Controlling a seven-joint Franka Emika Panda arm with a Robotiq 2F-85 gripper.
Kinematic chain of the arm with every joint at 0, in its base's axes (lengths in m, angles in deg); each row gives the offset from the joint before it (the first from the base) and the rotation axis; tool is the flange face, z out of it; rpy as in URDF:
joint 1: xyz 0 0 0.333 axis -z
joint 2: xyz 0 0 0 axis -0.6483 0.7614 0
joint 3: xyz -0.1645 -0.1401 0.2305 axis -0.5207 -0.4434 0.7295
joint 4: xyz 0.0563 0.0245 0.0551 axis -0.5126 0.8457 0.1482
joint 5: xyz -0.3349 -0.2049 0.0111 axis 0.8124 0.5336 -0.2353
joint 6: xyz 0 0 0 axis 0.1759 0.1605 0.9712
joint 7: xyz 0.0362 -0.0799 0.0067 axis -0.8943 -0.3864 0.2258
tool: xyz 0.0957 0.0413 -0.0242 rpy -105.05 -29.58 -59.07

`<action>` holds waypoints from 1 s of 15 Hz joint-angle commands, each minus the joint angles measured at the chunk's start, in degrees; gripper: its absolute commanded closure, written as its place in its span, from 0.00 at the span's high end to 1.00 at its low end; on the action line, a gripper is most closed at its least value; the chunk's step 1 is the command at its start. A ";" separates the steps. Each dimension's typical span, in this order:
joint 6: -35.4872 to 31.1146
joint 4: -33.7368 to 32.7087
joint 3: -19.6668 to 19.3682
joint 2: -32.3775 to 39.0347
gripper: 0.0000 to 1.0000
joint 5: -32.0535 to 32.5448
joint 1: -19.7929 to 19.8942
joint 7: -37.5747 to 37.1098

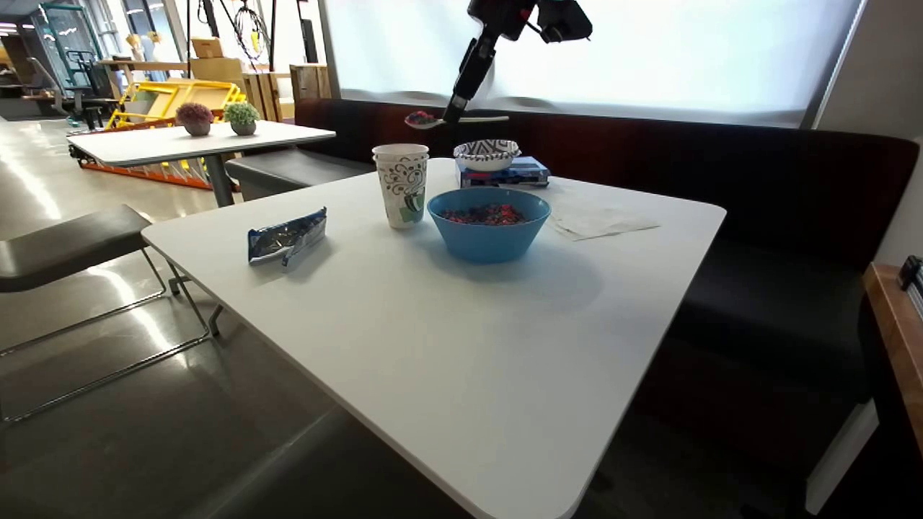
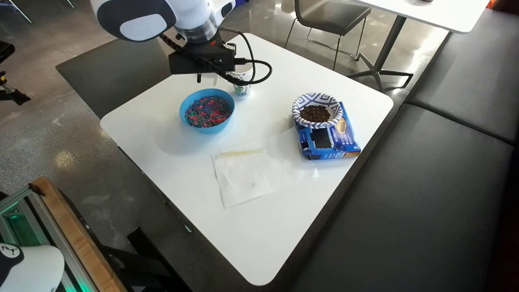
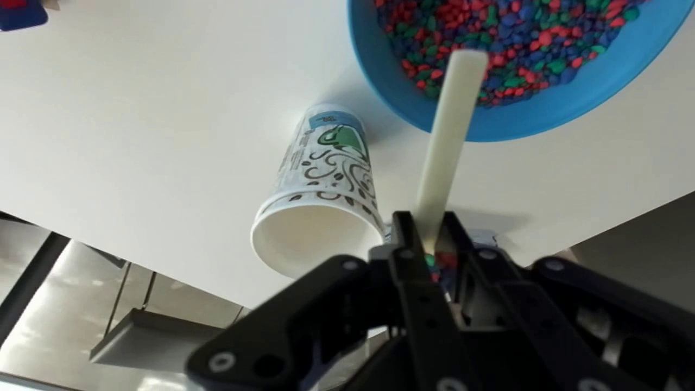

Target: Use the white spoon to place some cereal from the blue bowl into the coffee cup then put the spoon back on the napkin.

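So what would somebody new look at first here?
Probably the bright blue bowl on the white table, with red, blue and green pieces inside. Then maybe the black pincer, up in the air, holding a white spoon of colourful bits. Beside the bowl stands a tall patterned cup.

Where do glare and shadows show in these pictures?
Glare shines off the floor in every view; in an exterior view, the claw shows dark, mostly against a bright backdrop; in both exterior views, soft shadow falls beside the blue bowl.
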 commanded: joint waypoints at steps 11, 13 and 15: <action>-14.88 -0.60 -5.74 6.09 0.04 5.32 -8.08 -23.44; -16.22 -0.34 -8.07 6.35 0.04 7.73 -10.52 -26.52; -16.76 -0.23 -11.07 6.61 0.04 10.83 -13.49 -29.69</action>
